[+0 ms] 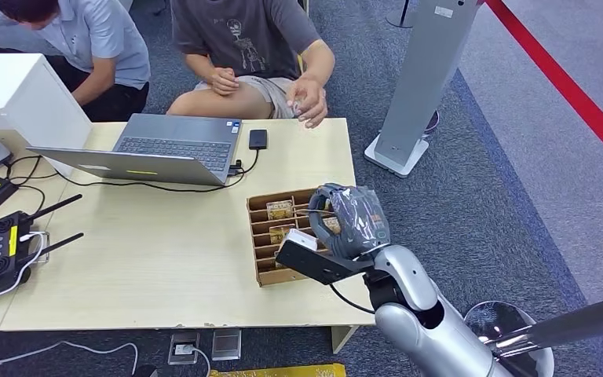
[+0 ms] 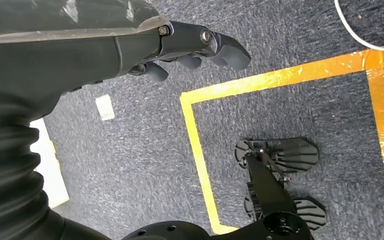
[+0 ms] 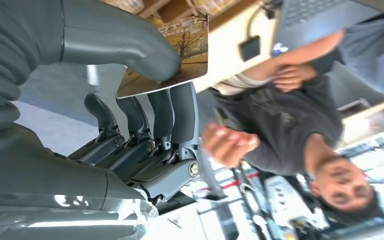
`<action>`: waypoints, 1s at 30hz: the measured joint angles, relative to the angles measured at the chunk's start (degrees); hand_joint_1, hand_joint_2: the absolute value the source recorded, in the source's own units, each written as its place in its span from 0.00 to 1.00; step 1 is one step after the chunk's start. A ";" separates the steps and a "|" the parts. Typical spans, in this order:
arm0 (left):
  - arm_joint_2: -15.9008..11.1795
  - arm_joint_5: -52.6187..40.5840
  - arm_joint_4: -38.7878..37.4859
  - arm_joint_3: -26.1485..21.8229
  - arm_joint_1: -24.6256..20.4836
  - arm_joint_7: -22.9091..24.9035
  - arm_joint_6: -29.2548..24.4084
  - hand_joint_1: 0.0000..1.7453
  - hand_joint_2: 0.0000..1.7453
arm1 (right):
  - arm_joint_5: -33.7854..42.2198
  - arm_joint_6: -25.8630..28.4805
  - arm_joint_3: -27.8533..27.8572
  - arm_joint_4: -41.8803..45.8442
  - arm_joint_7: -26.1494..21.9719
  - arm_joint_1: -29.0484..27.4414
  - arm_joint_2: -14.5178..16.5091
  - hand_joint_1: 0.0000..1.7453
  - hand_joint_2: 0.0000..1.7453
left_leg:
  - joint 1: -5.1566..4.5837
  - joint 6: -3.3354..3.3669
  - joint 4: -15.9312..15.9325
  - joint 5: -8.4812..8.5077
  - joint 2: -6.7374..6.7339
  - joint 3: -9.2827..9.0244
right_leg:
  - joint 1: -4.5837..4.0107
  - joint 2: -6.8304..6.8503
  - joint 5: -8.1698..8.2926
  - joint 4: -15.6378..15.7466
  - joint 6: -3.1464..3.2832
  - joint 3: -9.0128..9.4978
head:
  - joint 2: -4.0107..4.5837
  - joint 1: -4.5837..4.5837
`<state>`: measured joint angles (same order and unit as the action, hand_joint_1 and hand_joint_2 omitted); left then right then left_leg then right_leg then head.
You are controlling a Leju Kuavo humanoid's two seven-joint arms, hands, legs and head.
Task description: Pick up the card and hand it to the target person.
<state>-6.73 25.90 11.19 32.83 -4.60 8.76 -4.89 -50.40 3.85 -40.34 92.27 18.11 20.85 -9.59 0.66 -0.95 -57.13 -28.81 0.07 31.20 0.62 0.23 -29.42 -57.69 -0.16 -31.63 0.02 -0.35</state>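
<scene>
My right robot hand (image 3: 145,100) pinches the card (image 3: 180,55) between thumb and fingers; the person's open hand (image 1: 308,102) waits straight ahead across the worktop (image 1: 165,259)

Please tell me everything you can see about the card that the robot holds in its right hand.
The card is thin, flat and stiff-looking, like printed cardboard. Its face shows a warm brown and yellow picture with bare trees and some lettering too blurred to read. The right hand pinches it between the thick grey thumb on the printed face and the darker fingers behind. It is above the brown card box on the table, near the seated person's outstretched hand.
</scene>
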 joint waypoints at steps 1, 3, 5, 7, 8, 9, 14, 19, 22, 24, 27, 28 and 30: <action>0.00 -0.27 -0.01 0.28 -0.03 -0.02 0.10 0.00 1.00 | 0.82 0.08 -0.12 -1.73 -1.88 1.87 0.57 0.84 1.00 | 0.00 -0.01 0.00 0.01 -0.02 0.03 | 0.00 -0.01 0.02 -0.02 0.03 -0.03 | 0.00 -0.05; 0.00 -0.89 -0.04 1.14 -0.27 -0.27 0.30 0.00 1.00 | 3.03 0.62 -0.55 -8.06 -7.00 7.65 2.85 0.84 1.00 | 0.00 -0.06 0.00 0.06 -0.08 0.11 | 0.00 -0.07 0.09 -0.09 0.10 -0.14 | 0.00 -0.04; 0.00 -1.18 -0.07 1.76 -0.64 -0.85 0.29 0.00 1.00 | 4.69 1.51 -0.99 -14.73 -10.77 13.12 5.53 0.84 1.00 | 0.00 -0.11 0.00 0.14 -0.08 0.16 | 0.00 -0.04 0.14 -0.13 0.14 -0.20 | 0.00 0.04; -0.01 -1.43 -0.07 2.16 -0.79 -1.51 0.28 0.00 1.00 | 6.20 2.19 -1.56 -21.12 -13.86 18.72 7.97 0.84 1.00 | 0.00 -0.14 0.00 0.20 -0.01 0.20 | -0.01 0.04 0.14 -0.14 0.15 -0.22 | 0.00 0.05; -0.02 -1.49 -0.08 2.35 -0.80 -1.83 0.28 0.00 1.00 | 7.05 2.39 -1.85 -24.70 -15.11 21.73 9.19 0.84 1.00 | 0.00 -0.15 0.00 0.21 0.01 0.20 | -0.01 0.06 0.14 -0.16 0.15 -0.23 | 0.00 0.07; -0.04 -1.52 -0.08 2.55 -0.80 -2.09 0.28 0.00 1.00 | 7.91 2.56 -2.03 -28.37 -16.20 24.66 10.26 0.84 1.00 | 0.01 -0.16 0.00 0.23 0.02 0.21 | -0.01 0.07 0.14 -0.17 0.15 -0.24 | 0.00 0.13; -0.21 -1.30 -0.27 3.38 -0.78 -2.43 0.38 0.00 1.00 | 8.93 3.54 -2.45 -43.44 -18.02 35.24 14.58 0.84 1.00 | 0.01 -0.16 0.00 0.24 0.04 0.23 | -0.01 0.08 0.14 -0.19 0.15 -0.24 | 0.00 0.11; -0.43 -0.88 -0.39 3.74 -0.71 -2.12 0.48 0.00 1.00 | 8.16 3.79 -2.90 -53.03 -17.00 40.06 17.22 0.84 1.00 | 0.01 -0.16 0.00 0.23 0.04 0.25 | -0.01 0.08 0.14 -0.16 0.15 -0.26 | 0.00 0.03; -0.49 -0.49 -0.40 3.93 -0.68 -1.84 0.46 0.00 1.00 | 7.34 3.81 -3.32 -57.47 -16.65 41.42 18.38 0.84 1.00 | 0.01 -0.16 0.00 0.23 0.04 0.24 | -0.01 0.08 0.14 -0.15 0.15 -0.26 | 0.00 0.04; -0.50 -0.24 -0.41 3.96 -0.66 -1.51 0.47 0.00 1.00 | 6.41 3.84 -3.67 -59.58 -16.52 41.62 18.97 0.42 1.00 | 0.01 -0.16 0.00 0.23 0.04 0.23 | -0.01 0.07 0.14 -0.15 0.15 -0.25 | 0.00 0.03; -0.53 -0.06 -0.42 3.96 -0.65 -0.91 0.59 0.00 1.00 | 5.09 3.90 -4.37 -61.71 -16.41 41.61 19.69 0.00 1.00 | 0.01 -0.16 -0.01 0.23 0.03 0.21 | -0.01 0.06 0.14 -0.15 0.15 -0.26 | 0.00 0.08; -0.56 -0.08 -0.42 3.96 -0.64 -0.87 0.67 0.00 1.00 | 4.73 3.90 -4.61 -62.20 -16.34 41.62 19.89 0.00 1.00 | 0.01 -0.16 -0.01 0.23 0.03 0.21 | -0.01 0.06 0.14 -0.15 0.15 -0.26 | 0.00 0.09; -0.62 -0.22 -0.42 4.03 -0.64 -1.09 0.74 0.00 1.00 | 4.16 3.88 -5.09 -63.28 -16.18 41.63 20.34 0.00 1.00 | 0.01 -0.16 -0.01 0.23 0.03 0.20 | -0.02 0.06 0.14 -0.15 0.15 -0.26 | 0.00 0.11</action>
<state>-7.35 25.67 10.78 36.86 -5.24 7.67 -4.15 -46.24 7.73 -45.43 28.99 1.93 62.48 10.75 0.67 -1.11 -57.13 -28.58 0.10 31.41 0.61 0.29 -29.28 -57.85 0.00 -31.89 0.02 -0.24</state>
